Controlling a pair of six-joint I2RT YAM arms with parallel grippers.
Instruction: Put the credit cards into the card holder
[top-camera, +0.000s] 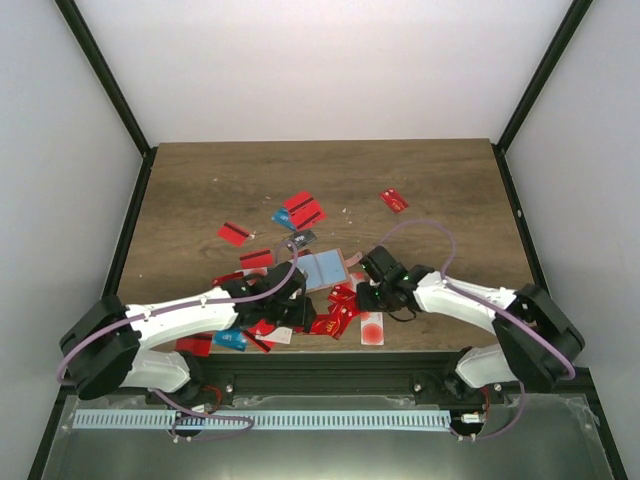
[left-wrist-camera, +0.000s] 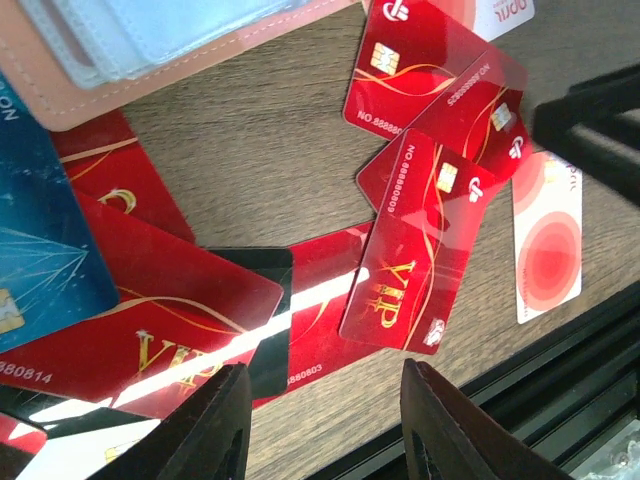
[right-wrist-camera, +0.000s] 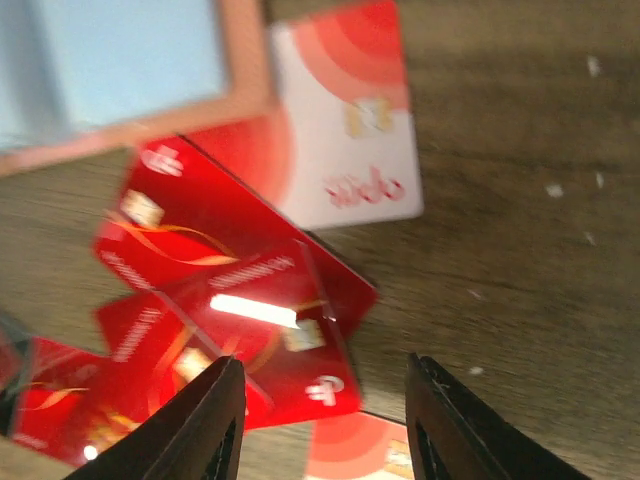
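The card holder (top-camera: 322, 268) lies open on the table, tan-edged with a pale blue inside. It also shows in the left wrist view (left-wrist-camera: 150, 50) and the right wrist view (right-wrist-camera: 120, 60). Just in front of it is a pile of red credit cards (top-camera: 336, 310). My left gripper (top-camera: 295, 300) is open and empty, low over red VIP cards (left-wrist-camera: 405, 290) with bare table between its fingertips (left-wrist-camera: 325, 400). My right gripper (top-camera: 372, 285) is open and empty above overlapping red cards (right-wrist-camera: 240, 290), its fingers straddling a card's corner (right-wrist-camera: 325, 400).
More red cards (top-camera: 305, 210) lie farther back, one at the far right (top-camera: 395, 200). A dark grey card (top-camera: 300, 241) sits behind the holder. White red-dot cards (top-camera: 371, 328) (right-wrist-camera: 345, 150) and blue cards (top-camera: 228, 340) (left-wrist-camera: 40, 240) lie near the front edge.
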